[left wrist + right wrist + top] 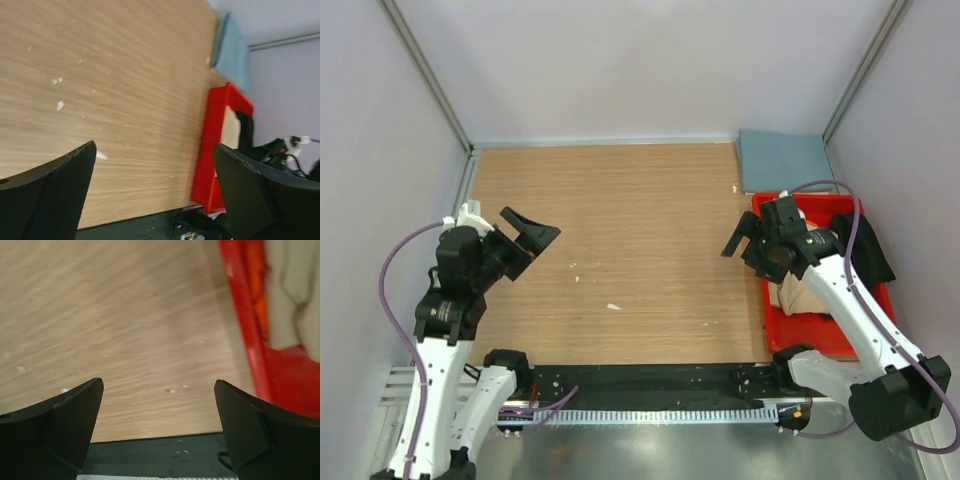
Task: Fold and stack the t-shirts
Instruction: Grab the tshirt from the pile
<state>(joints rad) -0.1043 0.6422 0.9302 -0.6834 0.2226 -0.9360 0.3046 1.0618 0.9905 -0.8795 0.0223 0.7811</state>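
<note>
A folded slate blue-grey t-shirt (785, 158) lies flat at the table's far right corner; the left wrist view shows this blue-grey t-shirt (232, 52) too. A tan t-shirt (802, 295), a black t-shirt (875, 250) and a strip of orange t-shirt (257, 290) lie bunched in the red bin (772, 320). My left gripper (535, 245) hovers open over the table's left side, holding nothing. My right gripper (742, 252) hangs open and empty just left of the bin's near-left wall. In the right wrist view the tan t-shirt (290, 295) sits inside the bin (245, 315).
The wooden table (630, 250) carries a few small white flecks (613, 306). Grey walls close in the left, far and right sides. A black strip with the arm bases runs along the near edge (650, 385).
</note>
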